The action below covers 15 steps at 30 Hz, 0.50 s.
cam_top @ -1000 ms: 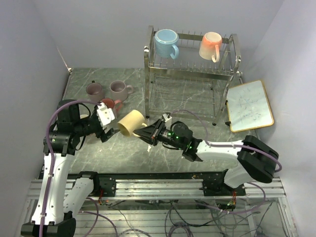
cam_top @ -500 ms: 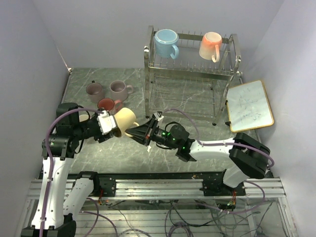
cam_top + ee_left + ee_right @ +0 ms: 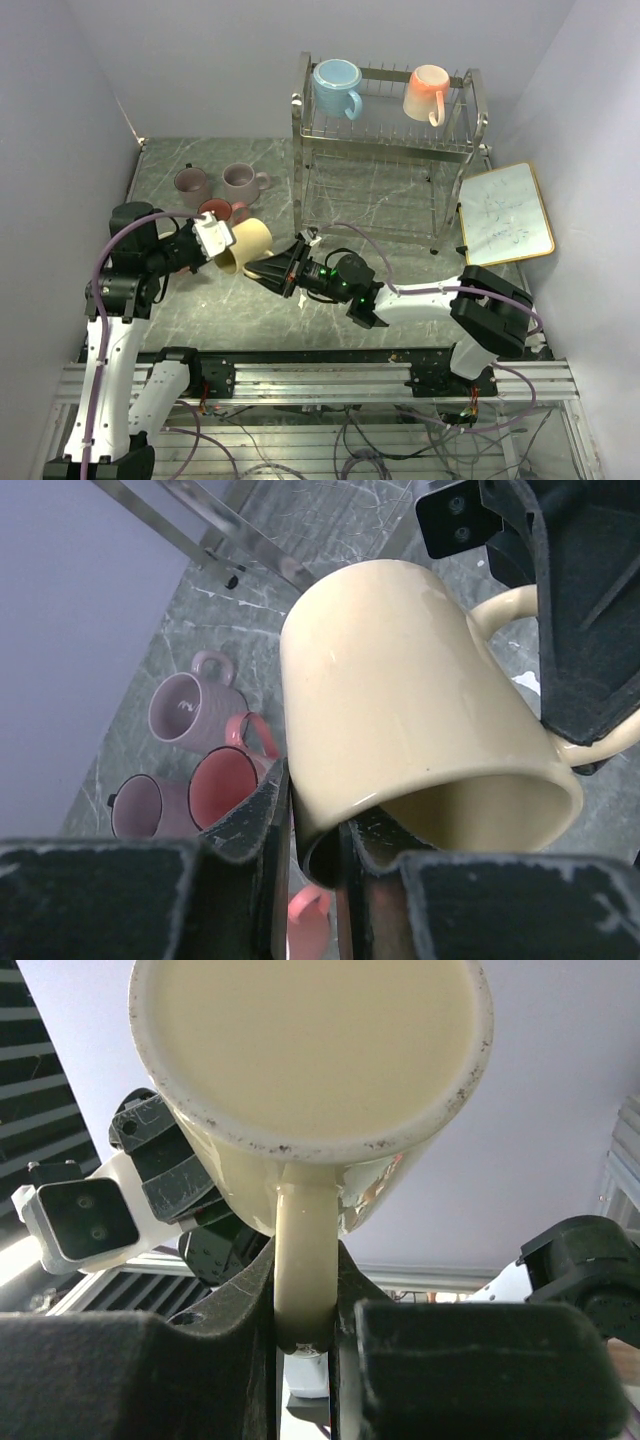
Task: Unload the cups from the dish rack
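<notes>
Grey marble counter [image 3: 250, 310]: shiny two-tier chrome wire dish rack [image 3: 390, 140] sits at the far side. Its top tier holds a light blue handled mug [image 3: 336, 86] and a peach-orange handled mug [image 3: 428, 92], so unloading isn't done.

Both arms meet near-left of the rack, off the counter. Looks like a handover, since the unloaded group is on the left: two mauve mugs [image 3: 190, 183] and a salmon mug [image 3: 216, 211].

Right end effector [image 3: 305, 1290] is clenched on the handle. Left end effector [image 3: 318, 810] is clamped on the rim wall, one finger inside, one outside.

The pale yellow glossy ceramic mug [image 3: 400, 710] is tipped sideways, mouth toward the left arm. Plain glaze, looped handle, scuffed unglazed foot ring.
</notes>
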{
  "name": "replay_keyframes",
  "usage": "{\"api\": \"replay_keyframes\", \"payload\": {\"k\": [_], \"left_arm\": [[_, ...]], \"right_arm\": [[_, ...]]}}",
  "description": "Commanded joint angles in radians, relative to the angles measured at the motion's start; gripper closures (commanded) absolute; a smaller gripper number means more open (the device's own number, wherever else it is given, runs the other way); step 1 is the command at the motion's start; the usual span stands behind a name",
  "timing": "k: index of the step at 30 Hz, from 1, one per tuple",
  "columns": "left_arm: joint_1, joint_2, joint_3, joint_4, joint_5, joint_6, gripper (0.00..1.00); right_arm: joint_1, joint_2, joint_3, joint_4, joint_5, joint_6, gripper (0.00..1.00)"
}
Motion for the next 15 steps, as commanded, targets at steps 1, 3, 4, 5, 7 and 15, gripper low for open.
{"api": "replay_keyframes", "payload": {"k": [1,3,4,5,7,15], "left_arm": [[-0.008,0.025,0.011,-0.021,0.031,-0.028,0.93],[-0.008,0.054,0.019,-0.055,-0.014,-0.026,0.93],[-0.007,0.074,0.023,-0.081,-0.046,-0.009,0.93],[-0.007,0.095,0.025,-0.095,-0.096,-0.007,0.93],[-0.008,0.142,0.025,-0.104,-0.22,-0.033,0.93],[-0.011,0.394,0.055,-0.232,-0.506,-0.088,0.93]], "right_arm": [[-0.003,-0.026,0.023,0.08,-0.026,-0.043,0.76],[-0.026,-0.074,-0.001,-0.023,-0.009,-0.096,0.52],[-0.044,-0.108,-0.013,-0.095,0.001,-0.131,0.45],[-0.061,-0.141,-0.026,-0.165,0.015,-0.171,0.4],[-0.105,-0.231,-0.043,-0.328,0.037,-0.255,0.36],[-0.263,-0.503,-0.112,-0.806,0.229,-0.518,0.33]]}}
